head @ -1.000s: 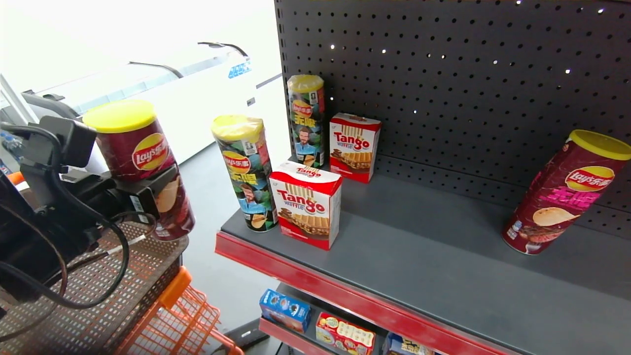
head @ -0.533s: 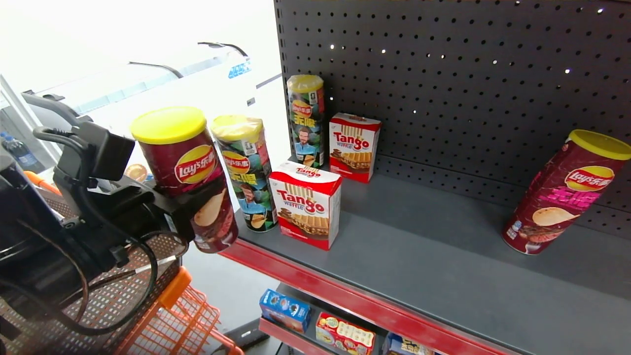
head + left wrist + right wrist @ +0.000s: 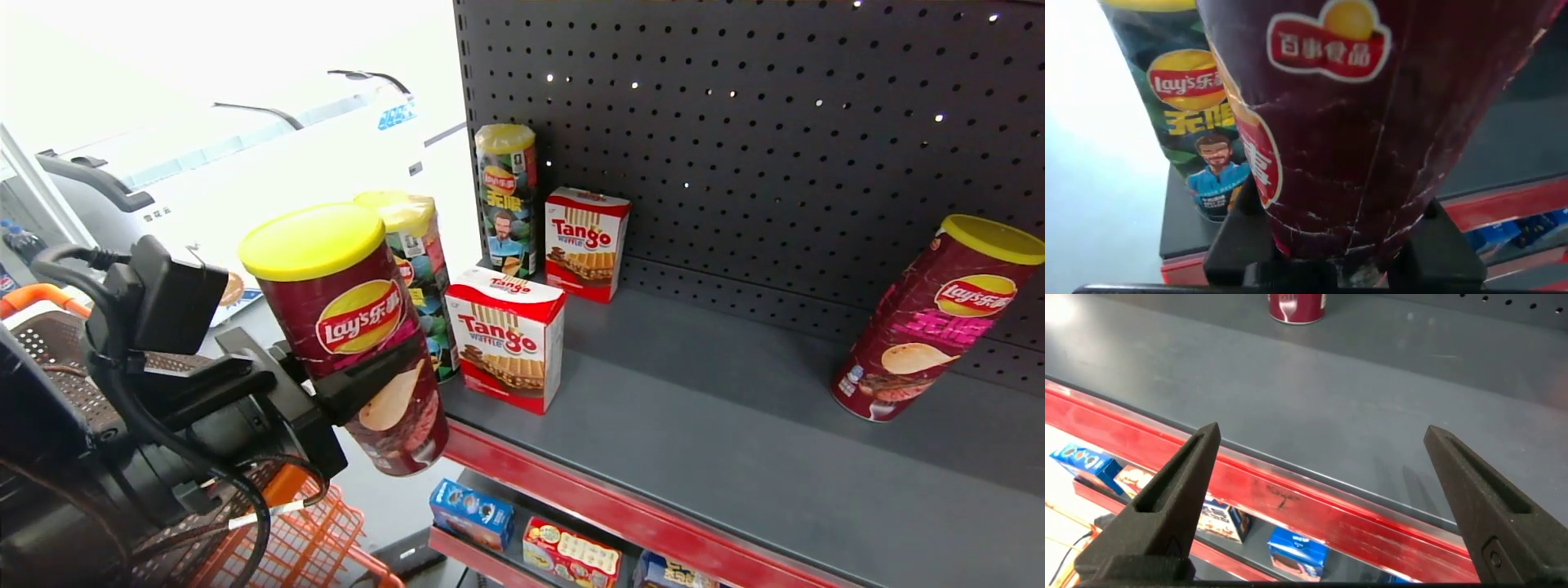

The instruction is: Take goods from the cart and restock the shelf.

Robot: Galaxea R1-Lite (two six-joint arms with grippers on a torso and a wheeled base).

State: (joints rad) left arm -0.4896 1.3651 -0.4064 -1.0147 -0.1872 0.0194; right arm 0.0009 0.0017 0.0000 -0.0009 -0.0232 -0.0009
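My left gripper [image 3: 359, 384] is shut on a dark red chip can with a yellow lid [image 3: 351, 327], held tilted just left of the shelf's red front edge [image 3: 571, 490]. The same can [image 3: 1372, 139] looms close in the left wrist view, gripped between black fingers [image 3: 1241, 245]. On the grey shelf [image 3: 694, 408] stand two green chip cans [image 3: 506, 196], two red-and-white wafer boxes [image 3: 508, 336] and a purple-red chip can [image 3: 939, 314]. My right gripper [image 3: 1323, 506] is open in front of the shelf edge [image 3: 1290, 490], nothing between its fingers.
An orange wire cart [image 3: 302, 539] sits below my left arm. A lower shelf holds small snack boxes [image 3: 473, 510]. A wide bare stretch of shelf lies between the wafer boxes and the purple-red can. A white freezer [image 3: 269, 163] stands behind on the left.
My left gripper has carried the red chip can rightward, from above the cart to right beside the shelf's front edge. The goods on the shelf have not moved.
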